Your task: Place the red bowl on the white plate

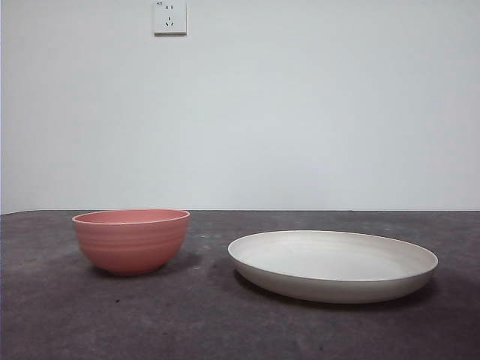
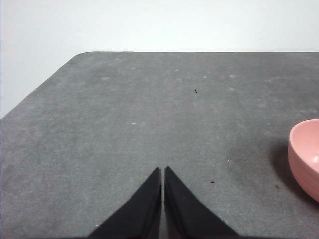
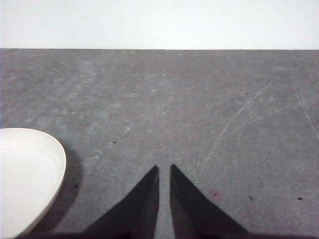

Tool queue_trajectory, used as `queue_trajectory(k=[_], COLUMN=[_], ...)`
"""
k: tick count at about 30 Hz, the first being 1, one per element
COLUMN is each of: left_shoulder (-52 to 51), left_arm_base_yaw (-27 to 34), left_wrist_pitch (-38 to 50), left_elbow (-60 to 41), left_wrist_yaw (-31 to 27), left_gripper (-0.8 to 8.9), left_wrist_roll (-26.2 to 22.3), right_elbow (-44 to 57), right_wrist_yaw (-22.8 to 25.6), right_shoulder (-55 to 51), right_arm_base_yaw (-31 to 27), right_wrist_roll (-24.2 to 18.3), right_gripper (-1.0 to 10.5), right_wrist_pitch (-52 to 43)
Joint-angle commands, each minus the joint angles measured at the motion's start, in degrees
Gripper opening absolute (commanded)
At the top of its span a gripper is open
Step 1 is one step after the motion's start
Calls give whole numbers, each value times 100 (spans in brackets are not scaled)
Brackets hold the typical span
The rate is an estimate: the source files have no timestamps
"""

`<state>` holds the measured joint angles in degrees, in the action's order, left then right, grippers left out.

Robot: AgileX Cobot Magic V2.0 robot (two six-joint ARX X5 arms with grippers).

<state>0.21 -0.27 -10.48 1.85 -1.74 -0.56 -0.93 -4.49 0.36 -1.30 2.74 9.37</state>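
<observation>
Left gripper [image 2: 162, 172]: hangs low over bare table [image 2: 149, 114], jaws drawn together with only a hairline slit between the tips, holding nothing.
Right gripper [image 3: 164, 169]: same low pose over the table, jaws nearly together with a thin gap, also holding nothing.
Arms in front view: neither shows.
Red bowl [image 1: 131, 240]: one, upright on the table, well off to the side of the left gripper and a little ahead of its tips; only part of its rim and wall shows in the left wrist view [image 2: 305, 157].
White plate [image 1: 332, 264]: one, flat on the table, nothing in it, off to the side of the right gripper [image 3: 27, 177]; apart from the bowl, a strip of table between them.
Wall socket [image 1: 169, 16]: one, on the wall behind.
</observation>
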Motion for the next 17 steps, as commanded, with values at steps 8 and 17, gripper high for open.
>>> queue_trajectory(k=[8,17], left_shoulder=[-2,63], left_arm_base_yaw=[-2,-2], left_wrist_pitch=[-24,-184], left_elbow=[-116,177], left_wrist_yaw=[-20,-22], left_gripper=[10,10], left_wrist_roll=[376,973], right_elbow=[28,-85], right_wrist_yaw=[2,-61], right_shoulder=[-15,-13], right_arm_base_yaw=[-7,4], right_wrist_roll=[-57,887], right_gripper=[32,5], right_wrist_pitch=[-39,-57])
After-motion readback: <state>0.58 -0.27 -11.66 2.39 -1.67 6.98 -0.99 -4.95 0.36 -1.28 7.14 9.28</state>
